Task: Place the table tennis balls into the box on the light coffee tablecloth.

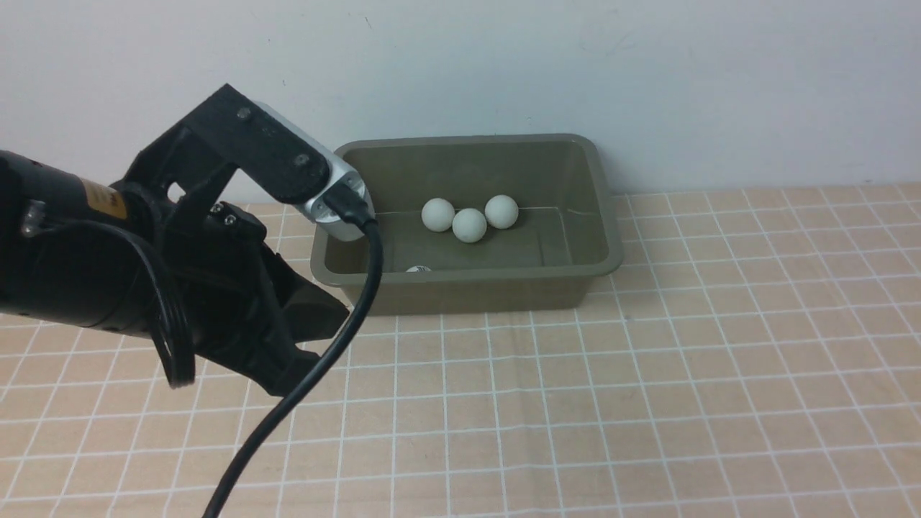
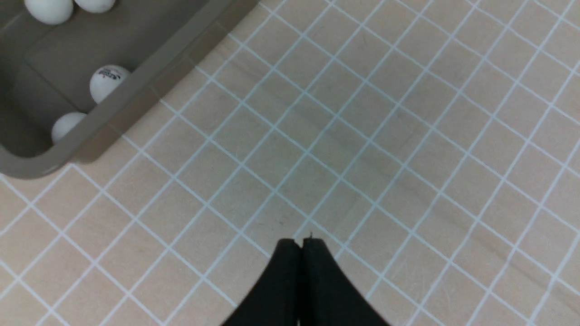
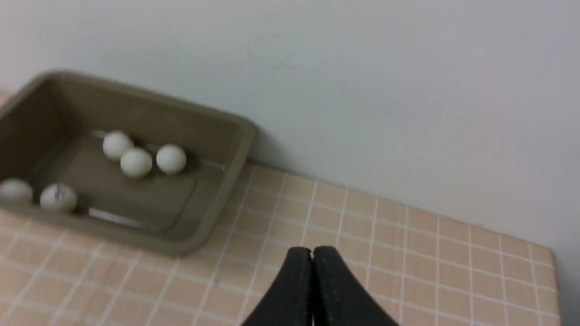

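So from the front, the left tool hangs well above the peach-tan gridded tablecloth, just off the near left corner of the olive-green plastic tub, and I can't really tell its jaws from here. Three small white table tennis balls sit bunched in the tub beyond the tool, with a fourth peeking over the near wall. The right tool isn't in this shot. Its thick black cable loops in front of it, so I'd say watch that it doesn't drag on the rim. In the left wrist view the left tool is pinched fully together with nothing in it, bare cloth under it, the tub corner ahead and off to one side with balls inside. In the right wrist view the right tool is also closed up empty, well short of the tub, and I count five balls in there. Looks basically done to me; just back both arms away without bumping the tub.
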Controlling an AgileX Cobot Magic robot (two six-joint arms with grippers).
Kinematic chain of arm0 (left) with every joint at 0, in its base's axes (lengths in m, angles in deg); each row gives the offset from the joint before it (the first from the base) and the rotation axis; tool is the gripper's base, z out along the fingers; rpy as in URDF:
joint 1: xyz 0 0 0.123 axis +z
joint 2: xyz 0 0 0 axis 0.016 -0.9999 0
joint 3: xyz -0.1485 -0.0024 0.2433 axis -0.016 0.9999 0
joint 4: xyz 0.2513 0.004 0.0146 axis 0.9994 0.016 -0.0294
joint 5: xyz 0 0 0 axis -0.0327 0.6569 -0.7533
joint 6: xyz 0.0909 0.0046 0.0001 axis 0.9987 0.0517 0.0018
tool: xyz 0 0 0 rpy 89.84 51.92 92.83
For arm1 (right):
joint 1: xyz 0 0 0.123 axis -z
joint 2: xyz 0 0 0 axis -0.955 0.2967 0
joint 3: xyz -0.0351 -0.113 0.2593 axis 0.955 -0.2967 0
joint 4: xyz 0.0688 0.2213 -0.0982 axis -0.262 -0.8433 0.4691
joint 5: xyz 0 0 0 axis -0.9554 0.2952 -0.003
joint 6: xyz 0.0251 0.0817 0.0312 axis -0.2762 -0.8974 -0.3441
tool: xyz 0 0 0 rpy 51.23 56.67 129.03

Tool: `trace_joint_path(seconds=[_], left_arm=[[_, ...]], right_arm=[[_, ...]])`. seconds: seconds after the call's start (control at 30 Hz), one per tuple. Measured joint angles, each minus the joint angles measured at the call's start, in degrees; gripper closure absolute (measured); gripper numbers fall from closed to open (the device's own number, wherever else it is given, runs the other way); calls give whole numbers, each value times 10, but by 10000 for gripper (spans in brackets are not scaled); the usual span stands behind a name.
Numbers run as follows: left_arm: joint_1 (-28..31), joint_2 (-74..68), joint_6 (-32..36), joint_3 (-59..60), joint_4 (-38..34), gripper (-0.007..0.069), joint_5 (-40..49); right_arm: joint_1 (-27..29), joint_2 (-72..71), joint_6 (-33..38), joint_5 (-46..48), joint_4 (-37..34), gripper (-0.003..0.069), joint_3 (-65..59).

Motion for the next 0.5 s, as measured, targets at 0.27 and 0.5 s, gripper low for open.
trace_joint_path(seconds=[0.27,0.5], left_arm=[[0,0,51,0,-27,693,-2],[0,-1,64,0,-53,693,-5]], right_arm=[[0,-107,249,125,-223,676,-55],[0,-305,284,-10,-289,676,-266]])
